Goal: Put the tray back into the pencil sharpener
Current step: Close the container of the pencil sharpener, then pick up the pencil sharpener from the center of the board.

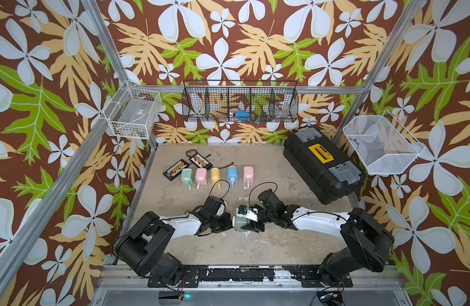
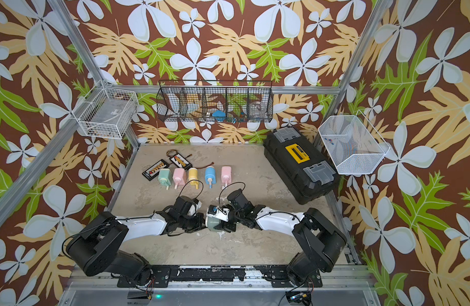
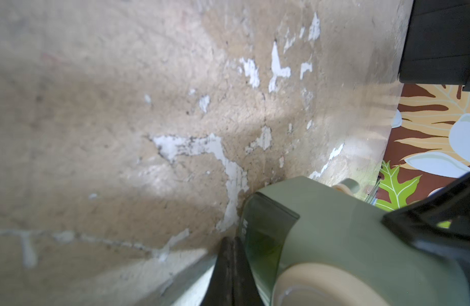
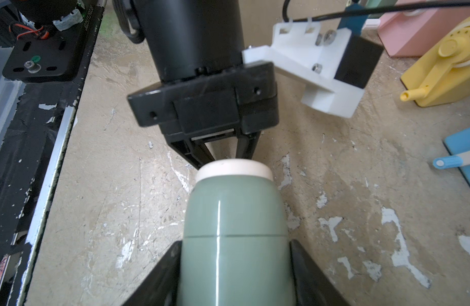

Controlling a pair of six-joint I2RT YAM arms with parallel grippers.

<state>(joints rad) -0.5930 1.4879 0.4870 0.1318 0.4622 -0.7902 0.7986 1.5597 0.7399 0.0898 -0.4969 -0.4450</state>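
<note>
- a sage-green plastic pencil sharpener is held toward 6 o'clock of the table, long axis 3-to-9 o'clock, cream round end toward 9
- the right gripper clamps its body
- the left gripper is pressed together at that end

Pencil sharpener body: smooth, glossy sage-green plastic with a sharp highlight line; end cap cream, matt. Tray: darker green, glossy, looks translucent. Tabletop: rough matt beige coating, flaked to white in patches. Toolbox: dull black plastic. White basket and black basket: wire mesh.
</note>
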